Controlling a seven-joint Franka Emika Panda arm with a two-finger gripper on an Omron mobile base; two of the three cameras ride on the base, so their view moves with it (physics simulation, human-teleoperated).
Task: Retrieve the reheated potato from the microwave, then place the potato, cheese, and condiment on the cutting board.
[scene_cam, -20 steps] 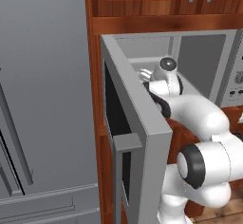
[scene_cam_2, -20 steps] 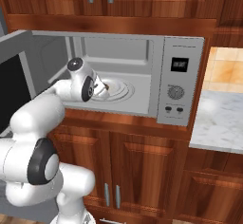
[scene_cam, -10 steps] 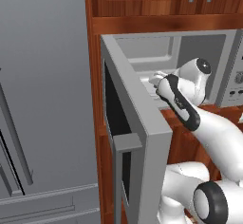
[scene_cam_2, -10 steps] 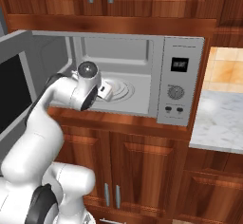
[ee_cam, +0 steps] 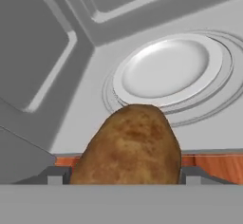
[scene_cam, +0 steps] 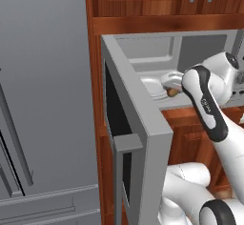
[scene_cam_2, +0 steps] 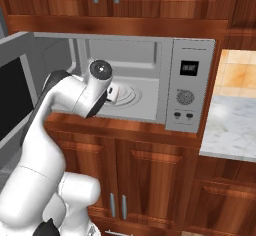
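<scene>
Wooden cabinets frame the built-in microwave (scene_cam_2: 150,80), its door (scene_cam: 136,138) swung wide to the left, with a grey refrigerator front (scene_cam: 43,100) beyond it on the far left and a marble counter (scene_cam_2: 230,130) off to the right.

I have the gripper (scene_cam: 172,91) at the mouth of the cavity. From the hand camera the potato (ee_cam: 129,149) sits right between the two finger tips, close against the lens, and the round white plate (ee_cam: 166,71) lies empty on the turntable behind it. I read that as the potato lifted off the plate and resting in my grasp: the jaws stand fairly wide, each side pressed against the brown skin, as far as I can judge from the little of the tips that shows. In the left base view a bit of brown peeks out at the gripper, just over the turntable's near edge (scene_cam: 155,88).

So my judgement is that the first part, getting the potato out, is under way but not finished; the potato is at the front lip of the microwave rather than clear of it. Everything else is left: carrying it to the cutting board, then fetching the cheese and the condiment and setting them there too.
</scene>
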